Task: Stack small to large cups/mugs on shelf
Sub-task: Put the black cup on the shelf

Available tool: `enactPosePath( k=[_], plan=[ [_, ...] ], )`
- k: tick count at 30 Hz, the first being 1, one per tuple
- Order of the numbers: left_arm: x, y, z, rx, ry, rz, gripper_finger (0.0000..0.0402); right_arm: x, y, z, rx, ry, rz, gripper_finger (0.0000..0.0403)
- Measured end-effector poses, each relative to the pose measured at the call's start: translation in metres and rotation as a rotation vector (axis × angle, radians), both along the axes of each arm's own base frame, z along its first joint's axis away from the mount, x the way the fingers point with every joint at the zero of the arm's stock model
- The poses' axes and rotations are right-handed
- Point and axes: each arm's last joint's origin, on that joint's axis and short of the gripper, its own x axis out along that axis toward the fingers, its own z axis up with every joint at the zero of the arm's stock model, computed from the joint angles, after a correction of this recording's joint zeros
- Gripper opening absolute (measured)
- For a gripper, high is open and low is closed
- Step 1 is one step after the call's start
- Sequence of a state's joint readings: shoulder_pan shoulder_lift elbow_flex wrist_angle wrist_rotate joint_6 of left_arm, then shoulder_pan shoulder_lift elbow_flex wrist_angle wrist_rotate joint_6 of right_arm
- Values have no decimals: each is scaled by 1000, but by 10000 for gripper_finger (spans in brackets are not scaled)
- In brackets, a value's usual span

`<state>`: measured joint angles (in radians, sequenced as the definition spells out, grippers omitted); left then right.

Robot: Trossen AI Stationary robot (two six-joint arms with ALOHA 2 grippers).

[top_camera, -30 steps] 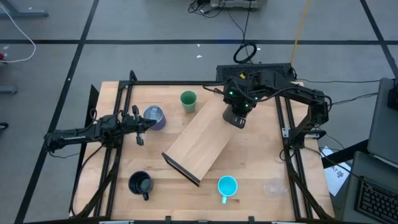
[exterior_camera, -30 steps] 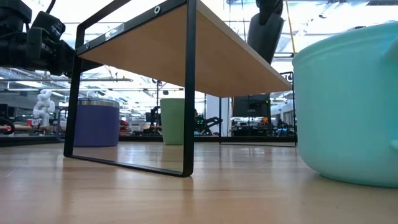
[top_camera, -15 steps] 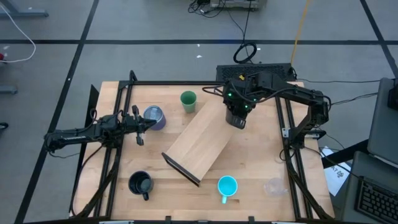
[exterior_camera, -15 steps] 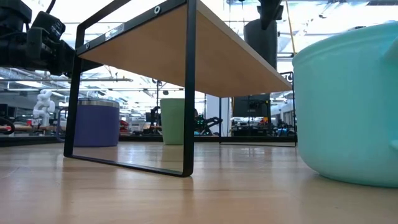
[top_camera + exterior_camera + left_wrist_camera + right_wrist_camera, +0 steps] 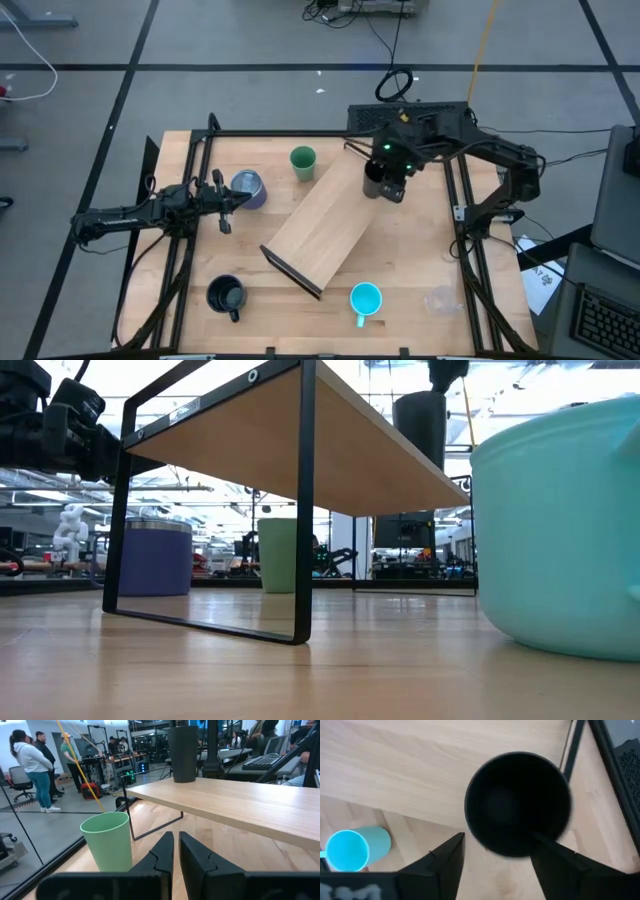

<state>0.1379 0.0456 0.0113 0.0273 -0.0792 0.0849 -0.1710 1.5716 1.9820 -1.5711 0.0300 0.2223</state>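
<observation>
Left gripper [image 5: 222, 200] at the left side of the table [image 5: 420, 250], fingers [image 5: 162, 855] nearly pressed together, holding nothing, just beside the purplish-grey shiny mug [image 5: 247, 187]. Green cup [image 5: 107, 841] upright close in front of it. Near the front left corner, squat black handled mug [image 5: 227, 296] on the tabletop. In the middle, the shelf [image 5: 325, 225] lying diagonally across the table, on its black brackets, the board clearly above the tabletop in the low view. Tall black mug [image 5: 182, 753] upright on the far end of the shelf. Right gripper [image 5: 390, 175] above this mug, fingers [image 5: 447, 857] spread wide on both sides of the mug's rim; contact not clear. Cyan handled mug [image 5: 365, 299] near the front edge, just beyond the shelf's near bracket. Tiny clear cup [image 5: 440, 299] further right, well apart from the shelf.
</observation>
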Motion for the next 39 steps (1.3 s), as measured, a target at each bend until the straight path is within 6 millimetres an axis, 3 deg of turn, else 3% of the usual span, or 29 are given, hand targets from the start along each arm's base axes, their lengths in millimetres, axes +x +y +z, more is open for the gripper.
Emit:
enactPosePath(
  k=[7, 13, 20, 25, 31, 39],
  plan=[
    [0, 0, 0, -9, -4, -1, 31, -23, 15, 20, 2, -102, 3, 229],
    [0, 0, 0, -16, -7, 0, 31, -31, 28, 34, -7, -243, 51, 227],
    [0, 0, 0, -24, -9, -1, 31, -39, 30, 44, -88, -316, 61, 226],
    [0, 0, 0, -45, -14, -1, 31, -44, 35, 45, -84, -318, 61, 226],
    [-2, 0, 10, -86, -20, 0, 31, -43, 60, 45, -138, -332, 64, 226],
    [-1, 0, 26, -112, 24, 3, 31, -46, 102, 13, -225, -301, 34, 226]
  ],
)
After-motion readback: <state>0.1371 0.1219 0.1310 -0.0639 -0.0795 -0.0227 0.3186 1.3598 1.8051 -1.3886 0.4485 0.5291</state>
